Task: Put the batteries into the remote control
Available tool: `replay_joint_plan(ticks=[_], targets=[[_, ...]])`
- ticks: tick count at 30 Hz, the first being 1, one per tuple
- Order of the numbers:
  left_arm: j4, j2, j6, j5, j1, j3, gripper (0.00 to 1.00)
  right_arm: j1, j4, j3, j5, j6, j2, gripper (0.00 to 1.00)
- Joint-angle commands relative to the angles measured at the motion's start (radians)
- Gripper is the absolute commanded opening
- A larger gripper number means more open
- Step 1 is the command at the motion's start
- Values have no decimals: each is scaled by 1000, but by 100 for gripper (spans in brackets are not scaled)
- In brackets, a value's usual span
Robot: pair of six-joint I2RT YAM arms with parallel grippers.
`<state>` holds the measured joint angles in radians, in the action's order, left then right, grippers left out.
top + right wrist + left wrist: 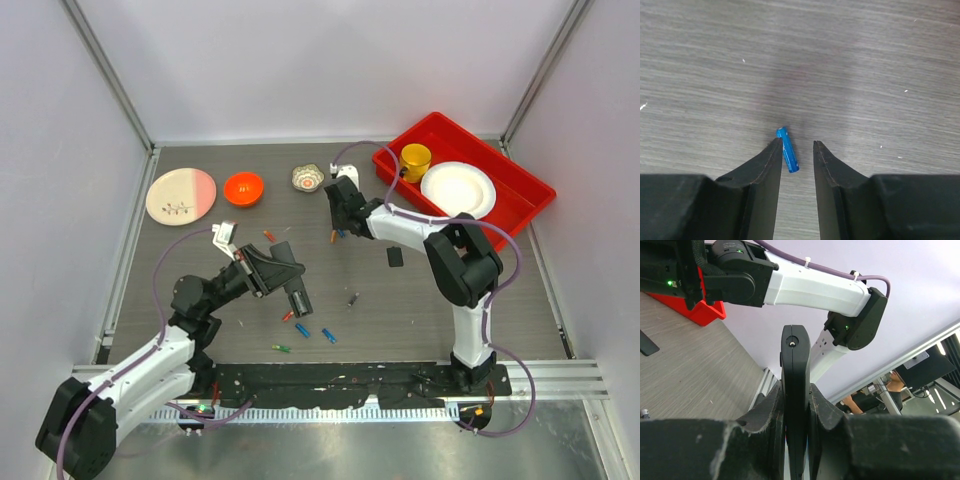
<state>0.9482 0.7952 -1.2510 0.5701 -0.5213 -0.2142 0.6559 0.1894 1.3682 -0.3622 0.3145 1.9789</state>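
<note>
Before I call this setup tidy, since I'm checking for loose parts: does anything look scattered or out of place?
Yes. The batteries lie scattered across the table, pointing different ways; a small black piece lies alone, apart from the remote control held in the left gripper.

one remote (795,370), two plates (181,193) (458,188), one orange bowl (243,187), one cup (416,157)

Grey wood-grain table (400,320) with scattered batteries (302,331), orange bowl (243,187), pink-and-cream plate (181,194), red tray (515,172)

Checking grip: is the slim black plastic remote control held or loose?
Held: the remote control sits pinched inside the shut left end effector.
</note>
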Motion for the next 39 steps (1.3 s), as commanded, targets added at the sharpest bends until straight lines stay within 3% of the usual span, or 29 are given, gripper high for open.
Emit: replay_joint_plan(ticks=[1,5,7,20,31,39], targets=[[-8,-21,24,16,4,-4,0,25,7,20,25,-11,-18,38],[0,-11,22,16,4,-2,0,63,4,-6,17,14,-38,50],[3,-2,22,14,3,-2,0,79,5,-6,11,35,-37,51],[4,-2,13,-6,3,12,0,110,156,111,-122,139,70,43],[11,-2,13,-4,4,16,0,108,162,147,-92,137,132,42],[12,-4,13,-4,4,19,0,106,193,138,-96,126,138,18]])
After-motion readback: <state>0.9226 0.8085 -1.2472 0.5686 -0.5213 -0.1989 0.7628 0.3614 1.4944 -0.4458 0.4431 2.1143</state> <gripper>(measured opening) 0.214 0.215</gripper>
